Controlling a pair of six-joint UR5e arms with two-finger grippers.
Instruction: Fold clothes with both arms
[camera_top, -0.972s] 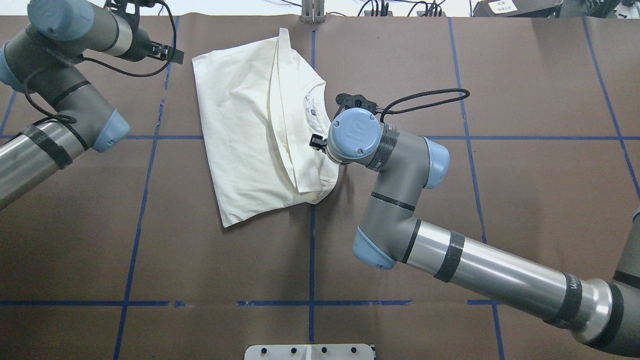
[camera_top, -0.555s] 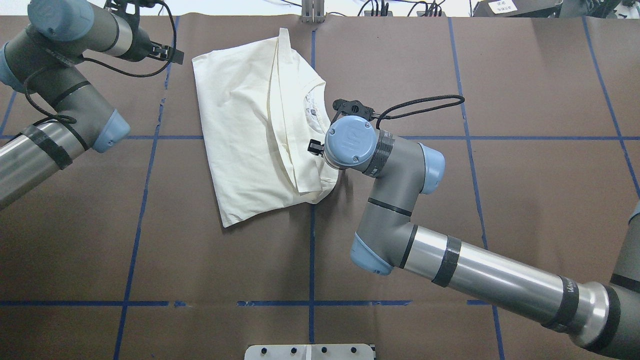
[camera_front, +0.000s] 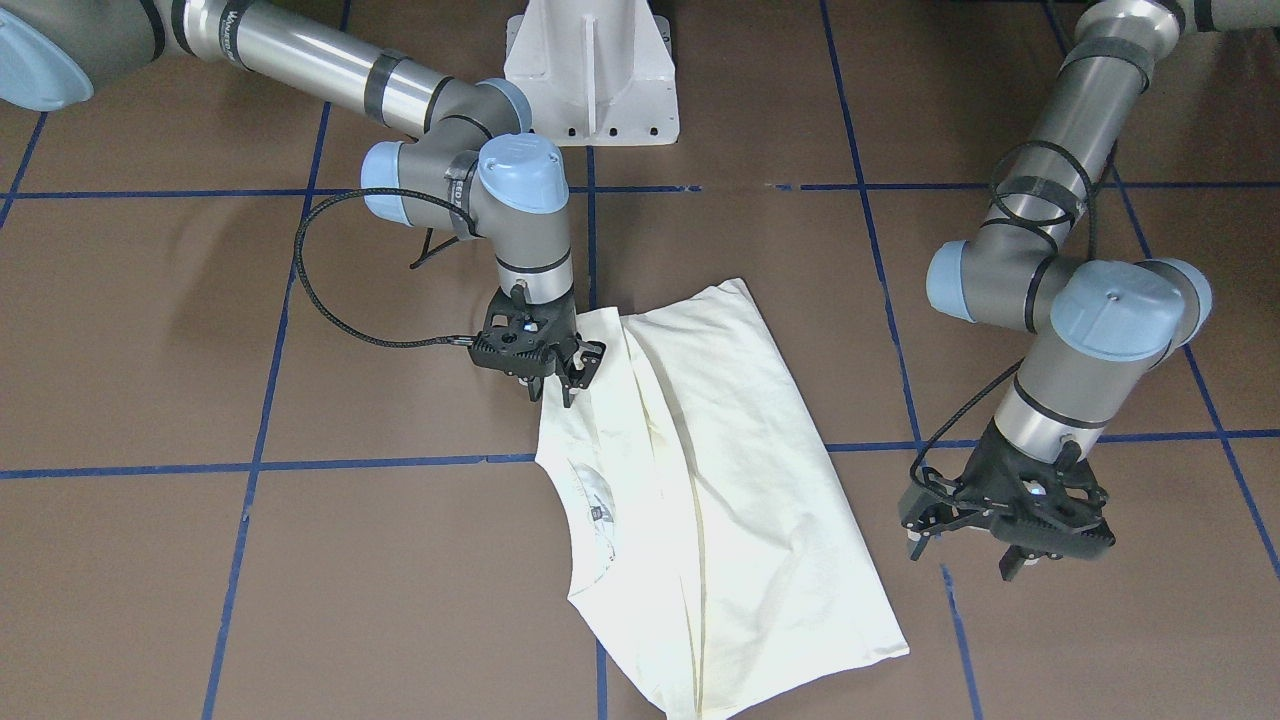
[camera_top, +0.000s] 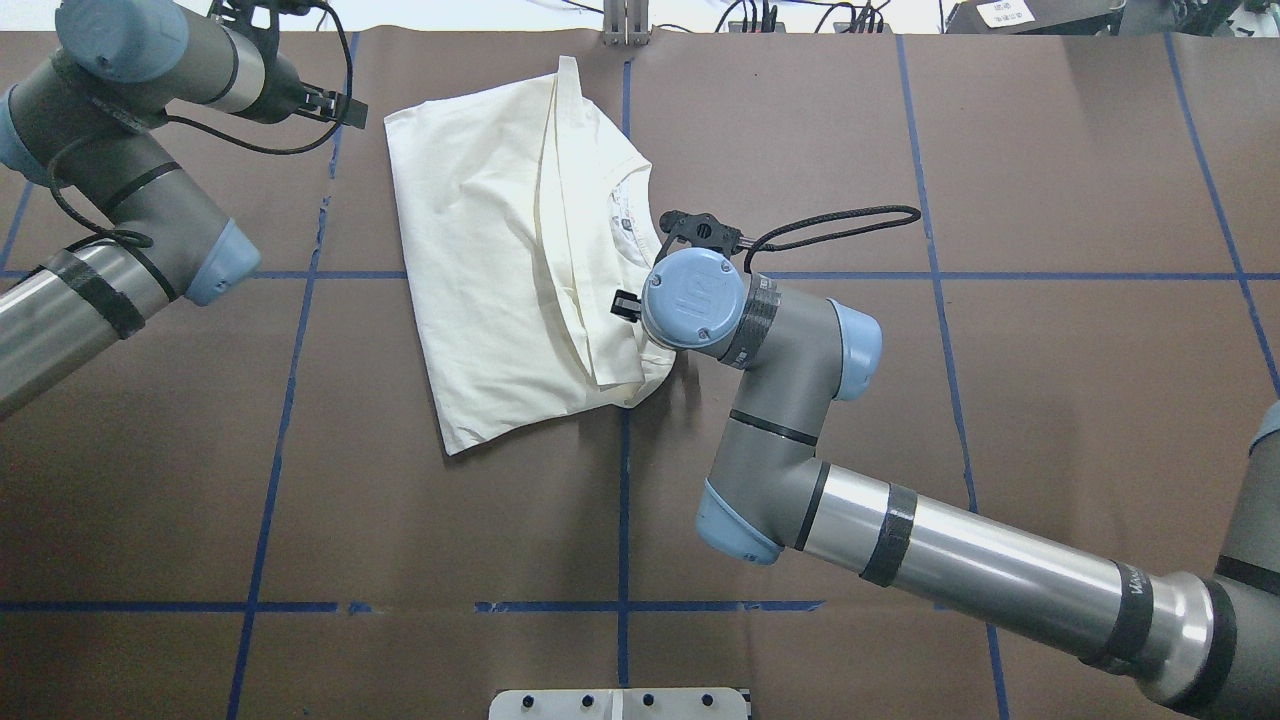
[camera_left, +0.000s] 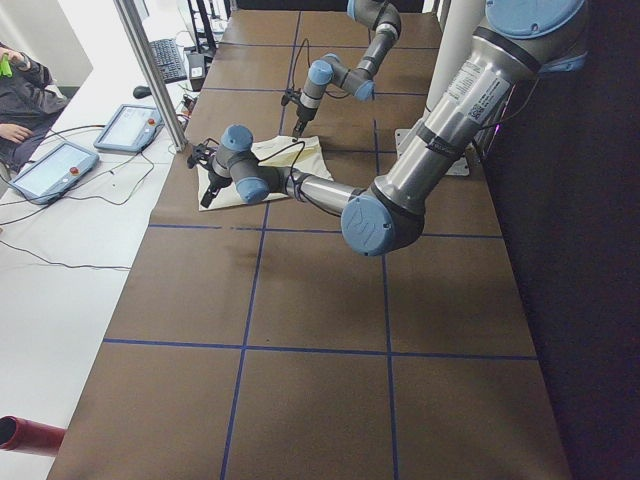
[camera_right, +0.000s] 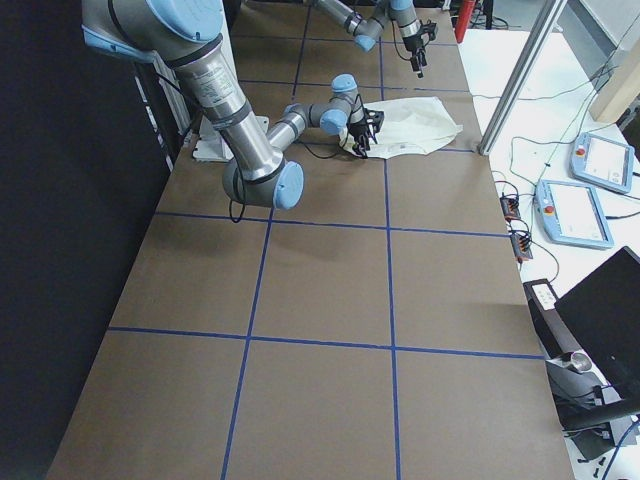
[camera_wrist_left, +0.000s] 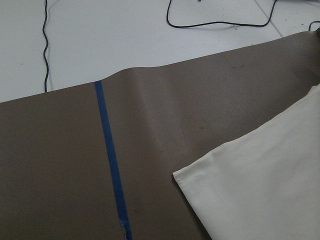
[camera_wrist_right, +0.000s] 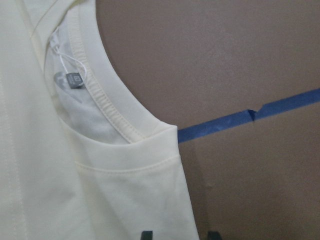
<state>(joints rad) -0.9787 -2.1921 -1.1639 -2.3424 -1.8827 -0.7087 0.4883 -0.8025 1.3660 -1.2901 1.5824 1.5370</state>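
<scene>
Inside the T-shirt (camera_wrist_right: 115, 200) collar (camera_wrist_right: 112, 107) sits an illegible grey label (camera_wrist_right: 70, 80).

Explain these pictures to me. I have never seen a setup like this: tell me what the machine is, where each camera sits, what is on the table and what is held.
This is a robot with two jointed metal arms, the left arm and the right arm, each ending in a black two-finger gripper. One camera looks down from behind the robot, one faces it from across the table, two watch from the table's ends, and one sits on each wrist. On the brown table, marked with blue tape lines, lies one cream shirt, partly folded, its collar showing. The right gripper is open at the shirt's edge near the collar; its wrist view shows one fingertip over cloth, one over table. The left gripper is open above the table beside the shirt. Nothing is held.
</scene>
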